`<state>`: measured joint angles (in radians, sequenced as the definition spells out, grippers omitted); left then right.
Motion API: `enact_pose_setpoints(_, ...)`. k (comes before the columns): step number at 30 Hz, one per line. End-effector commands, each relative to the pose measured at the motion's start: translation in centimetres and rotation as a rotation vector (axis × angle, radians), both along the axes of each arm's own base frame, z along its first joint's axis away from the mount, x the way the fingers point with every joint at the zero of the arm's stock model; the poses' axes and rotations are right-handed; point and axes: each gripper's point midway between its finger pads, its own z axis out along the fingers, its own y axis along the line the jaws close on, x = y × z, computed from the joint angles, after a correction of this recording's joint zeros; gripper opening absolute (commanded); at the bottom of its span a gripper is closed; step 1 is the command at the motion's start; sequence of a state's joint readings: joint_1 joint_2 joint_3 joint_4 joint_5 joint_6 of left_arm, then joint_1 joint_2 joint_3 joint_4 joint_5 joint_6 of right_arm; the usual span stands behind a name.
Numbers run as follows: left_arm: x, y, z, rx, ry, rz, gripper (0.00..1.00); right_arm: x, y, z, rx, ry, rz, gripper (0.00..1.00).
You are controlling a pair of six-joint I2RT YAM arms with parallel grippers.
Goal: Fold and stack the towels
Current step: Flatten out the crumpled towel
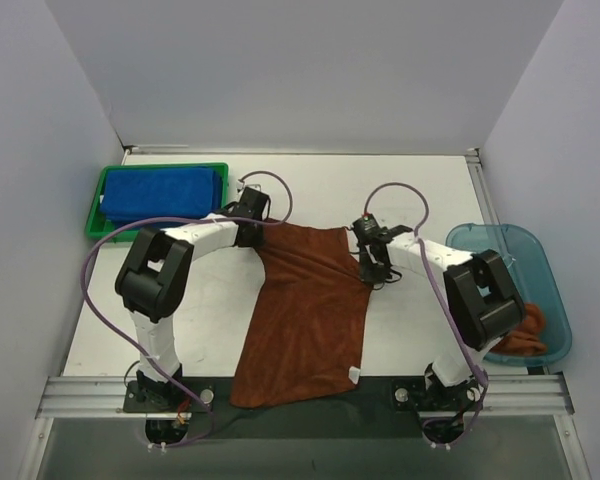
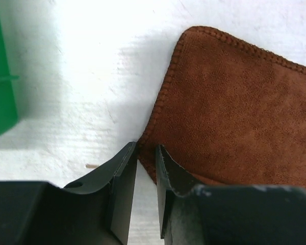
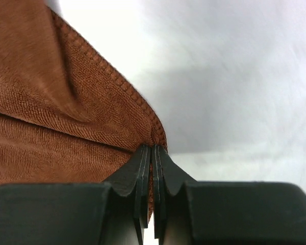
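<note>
Clenched on the hem of the rust-brown terry towel (image 3: 51, 102) spread over the white counter (image 2: 92, 76), your right pincer (image 3: 152, 151) grips firmly, yet your left pincer (image 2: 146, 151) stands slightly parted beside the far corner, grasping nothing, so lifting now could skew the fold.

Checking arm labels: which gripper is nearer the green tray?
Left. The left gripper sits just right of the green tray; the right gripper pinches the rust-brown towel at its right corner.
</note>
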<state>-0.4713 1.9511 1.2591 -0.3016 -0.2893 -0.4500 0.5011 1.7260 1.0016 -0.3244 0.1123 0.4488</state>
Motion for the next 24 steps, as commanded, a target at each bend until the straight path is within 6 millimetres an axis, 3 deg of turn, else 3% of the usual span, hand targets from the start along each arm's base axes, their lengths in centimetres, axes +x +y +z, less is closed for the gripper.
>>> enact_pose_setpoints(1, -3.9, 1.2, -2.8, 0.004, 0.141, 0.013, 0.33, -7.6, -5.5, -1.0, -0.091, 0.226, -0.137, 0.01)
enact_pose_setpoints(4, -4.3, 1.0, -2.6, -0.017, 0.141, 0.011, 0.33, -7.6, -5.2, -0.2, -0.033, 0.166, -0.161, 0.03)
enact_pose_setpoints(6, -4.3, 0.5, -2.1, -0.038, 0.135, -0.002, 0.33, -6.8, -3.9, 0.8, 0.028, 0.112, -0.124, 0.06)
enact_pose_setpoints(10, -4.0, -1.1, 0.2, -0.067, 0.095, -0.055, 0.38, -3.9, -2.0, 4.3, 0.055, -0.037, -0.002, 0.11)
enact_pose_setpoints(11, -3.7, -2.0, 1.7, -0.081, 0.059, -0.079, 0.44, -2.7, -1.8, 5.5, 0.065, -0.082, 0.003, 0.12)
enact_pose_setpoints(14, -2.6, -4.4, 4.7, -0.1, -0.022, -0.16, 0.58, -1.4, -2.1, 6.3, 0.072, -0.118, -0.007, 0.23)
enact_pose_setpoints(17, -2.3, -7.2, 6.0, -0.117, -0.047, -0.228, 0.76, -0.2, -3.0, 6.4, 0.09, -0.13, -0.045, 0.33)
enact_pose_setpoints(19, -1.3, -8.6, 6.5, -0.122, -0.066, -0.243, 0.82, 0.3, -3.5, 6.3, 0.107, -0.136, -0.068, 0.44)
enact_pose_setpoints(20, -0.9, -8.6, 5.5, -0.101, -0.053, -0.237, 0.82, 0.6, -3.4, 6.3, 0.127, -0.145, -0.072, 0.55)
enact_pose_setpoints(21, 0.0, -9.1, 6.2, -0.103, -0.075, -0.236, 0.82, 0.8, -3.5, 6.4, 0.132, -0.149, -0.075, 0.58)
enact_pose_setpoints(24, 1.1, -9.4, 4.5, -0.053, -0.061, -0.236, 0.82, 1.7, -3.7, 6.2, 0.143, -0.172, -0.088, 0.61)
